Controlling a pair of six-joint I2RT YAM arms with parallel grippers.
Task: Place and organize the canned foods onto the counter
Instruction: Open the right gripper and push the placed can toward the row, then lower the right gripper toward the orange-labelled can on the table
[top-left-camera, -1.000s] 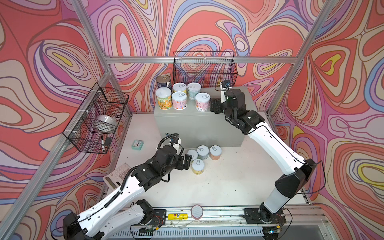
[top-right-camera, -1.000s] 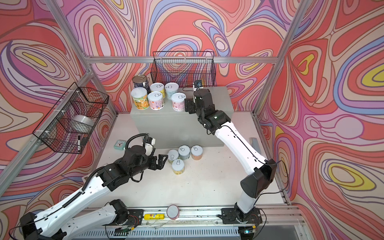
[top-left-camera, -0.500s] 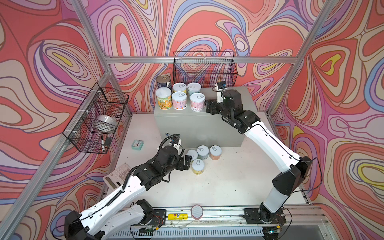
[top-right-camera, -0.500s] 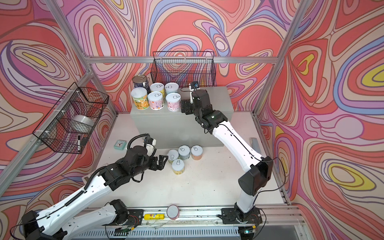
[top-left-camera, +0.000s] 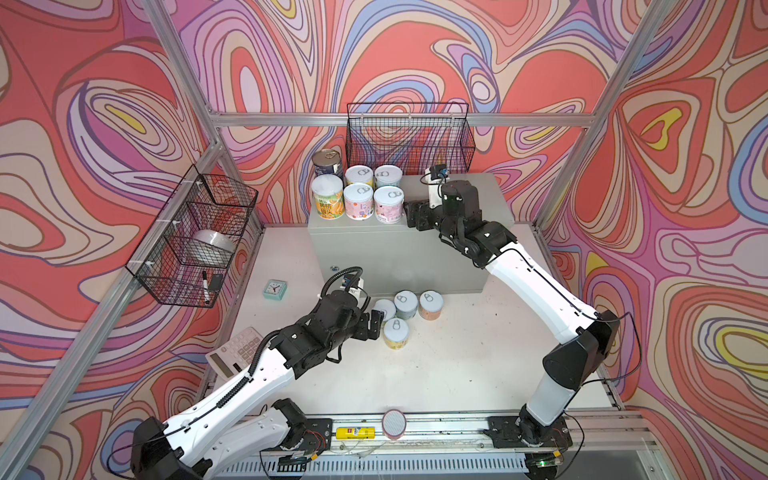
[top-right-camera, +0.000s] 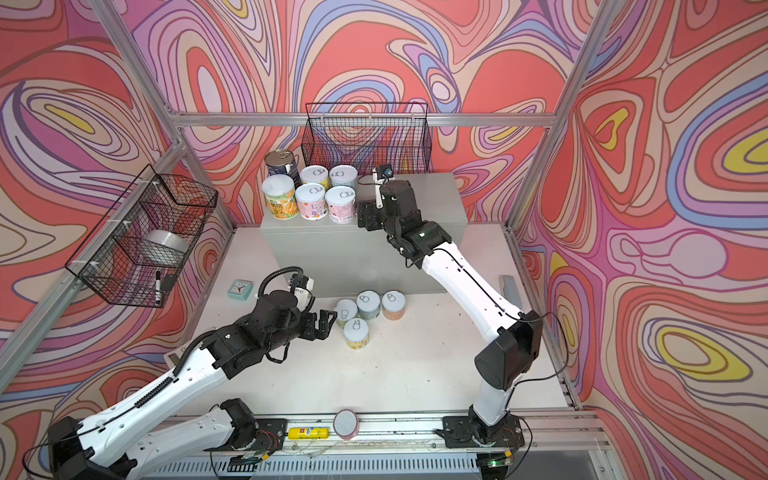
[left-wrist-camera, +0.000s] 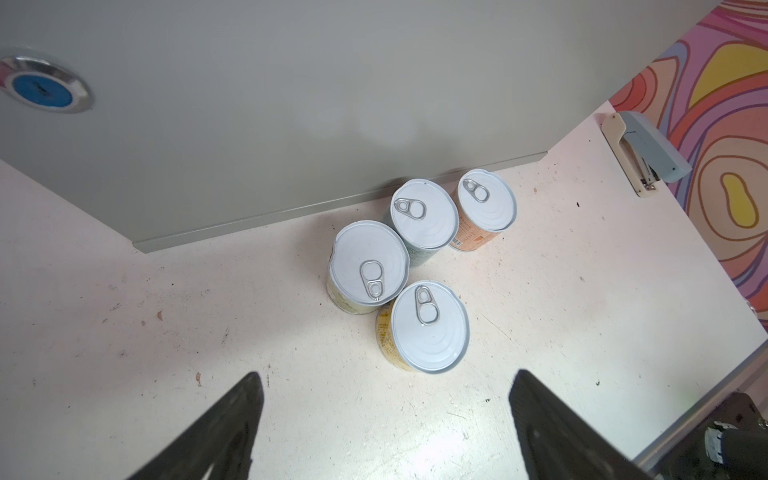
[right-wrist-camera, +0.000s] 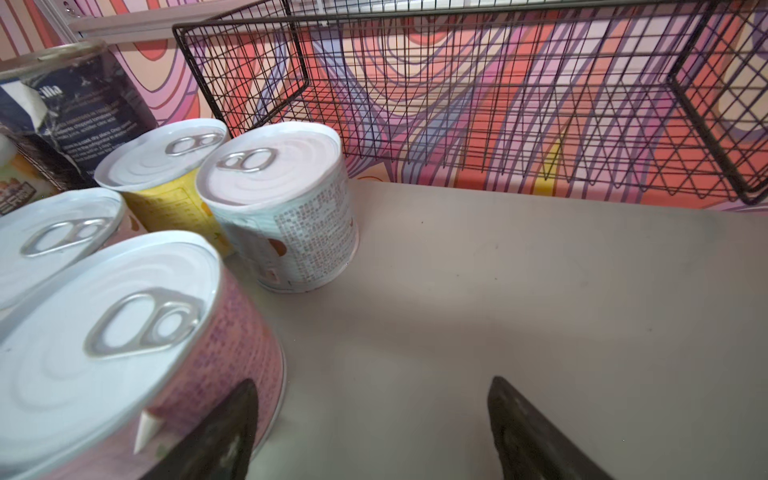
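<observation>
Six cans (top-left-camera: 358, 200) stand upright, lids skyward, clustered at the left end of the grey bench (top-left-camera: 374, 249). Four more cans (left-wrist-camera: 419, 216) stand upright on the white surface (left-wrist-camera: 166, 324) just before its front. The left end effector (left-wrist-camera: 386, 399) hangs released near these. The right end effector (right-wrist-camera: 370, 399), also released, sits beside the bench-top cluster.

In the right wrist view you get only part of the dark blue can (right-wrist-camera: 83, 104), cut by the picture's edge. The pink can (right-wrist-camera: 124, 353) nearest the lens is blurred and cropped too. In a top view the left end effector (top-left-camera: 374, 326) covers part of the pale yellow can (top-left-camera: 386, 308). Label print there is too small for you to read.
</observation>
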